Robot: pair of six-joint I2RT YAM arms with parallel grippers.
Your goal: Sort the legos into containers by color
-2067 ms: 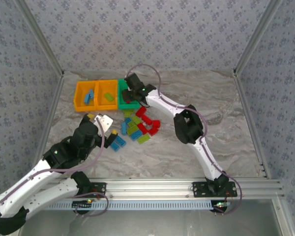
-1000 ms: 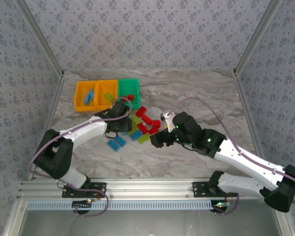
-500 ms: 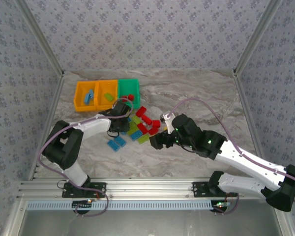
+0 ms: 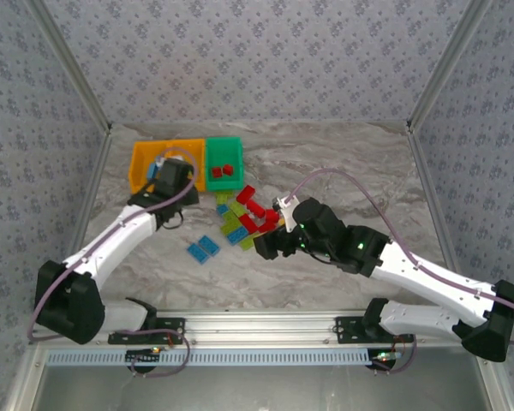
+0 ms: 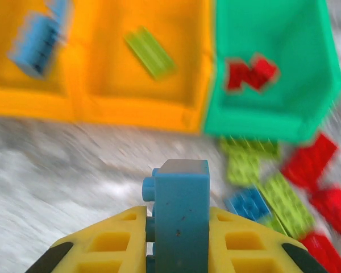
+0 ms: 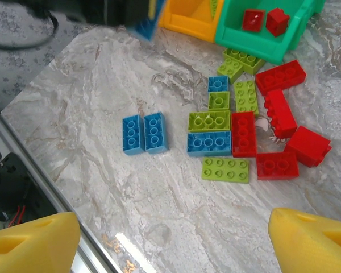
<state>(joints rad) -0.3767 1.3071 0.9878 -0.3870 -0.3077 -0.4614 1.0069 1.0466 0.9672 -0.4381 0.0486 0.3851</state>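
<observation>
My left gripper hangs over the two orange bins, shut on a blue brick that stands upright between its yellow fingers. In the left wrist view the left orange bin holds a blue brick. The middle orange bin holds a lime brick. The green bin holds two red bricks. My right gripper stands wide open above bare table, near the loose pile of legos, with nothing between its fingers.
Two blue bricks lie side by side left of the pile. Red bricks crowd the pile's right side. The metal rail at the table's near edge shows at the left of the right wrist view. Patterned walls enclose the table.
My left gripper has risen from the pile and swung back and left over the orange bins, carrying the blue brick. The right gripper has risen and moved well away from the green bin, opening wider.
</observation>
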